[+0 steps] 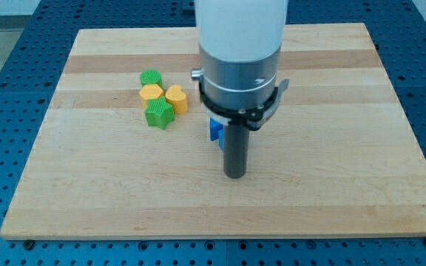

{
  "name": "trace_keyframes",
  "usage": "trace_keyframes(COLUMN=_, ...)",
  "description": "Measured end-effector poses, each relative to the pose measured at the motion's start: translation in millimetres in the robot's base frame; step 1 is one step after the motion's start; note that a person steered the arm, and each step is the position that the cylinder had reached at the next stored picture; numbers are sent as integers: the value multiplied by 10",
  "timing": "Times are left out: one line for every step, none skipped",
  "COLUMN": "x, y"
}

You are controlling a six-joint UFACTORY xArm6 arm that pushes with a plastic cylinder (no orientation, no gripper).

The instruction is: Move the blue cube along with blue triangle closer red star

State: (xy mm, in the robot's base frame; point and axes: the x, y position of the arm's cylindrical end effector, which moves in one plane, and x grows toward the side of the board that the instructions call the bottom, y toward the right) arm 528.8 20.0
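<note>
My tip (234, 175) rests on the wooden board (331, 192), just below the view's centre. A blue block (215, 131) shows just left of the rod and slightly above the tip; the rod and arm hide most of it, so its shape cannot be made out. It sits close to the rod; I cannot tell if they touch. A second blue block shows just left of and behind the first. No red star shows in view; the arm body may hide it.
A cluster of blocks sits at the view's upper left: a green cylinder (150, 77), a yellow hexagon (151, 92), a yellow heart (176, 97) and a green star (159, 114). The board lies on a blue perforated table (6, 81).
</note>
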Motion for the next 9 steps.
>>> trace_keyframes(x=-125, y=3)
trace_keyframes(x=-235, y=-22)
trace_keyframes(x=-358, y=-24)
trace_keyframes(x=-469, y=-29)
trace_keyframes(x=-507, y=-91)
trace_keyframes(x=-515, y=-242)
trace_keyframes(x=-551, y=-381)
trace_keyframes(x=-624, y=-422)
trace_keyframes(x=-760, y=-422)
